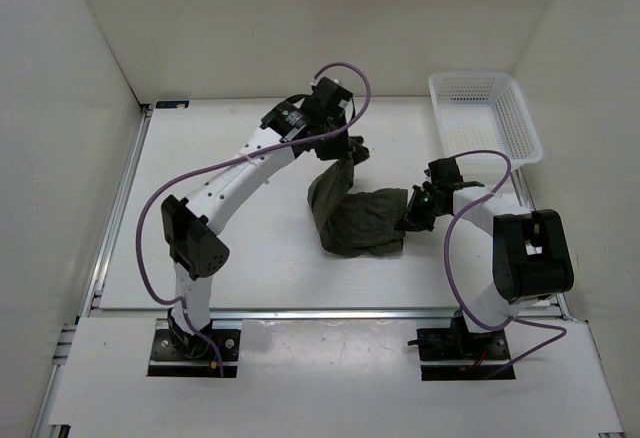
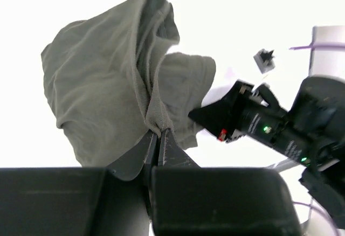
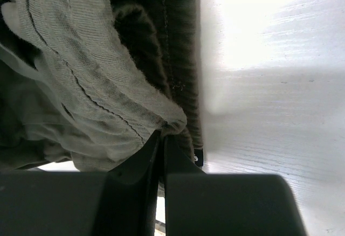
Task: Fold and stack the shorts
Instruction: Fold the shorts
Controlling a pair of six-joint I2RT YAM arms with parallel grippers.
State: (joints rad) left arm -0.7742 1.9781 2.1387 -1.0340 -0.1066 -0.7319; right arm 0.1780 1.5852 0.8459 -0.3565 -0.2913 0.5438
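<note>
The dark olive-green shorts (image 1: 358, 216) lie bunched on the white table in the middle of the top view. My left gripper (image 1: 352, 154) is shut on their far edge and holds that part lifted; the left wrist view shows the waistband seam of the shorts (image 2: 108, 85) pinched between the left gripper's (image 2: 158, 133) jaws. My right gripper (image 1: 412, 210) is shut on the shorts' right edge, low at the table. In the right wrist view a fold of the shorts' fabric (image 3: 91, 74) is clamped in the right gripper (image 3: 163, 133).
A white mesh basket (image 1: 487, 116) stands at the back right of the table. White walls enclose the table on three sides. The right arm's gripper (image 2: 242, 118) shows in the left wrist view, close to the shorts.
</note>
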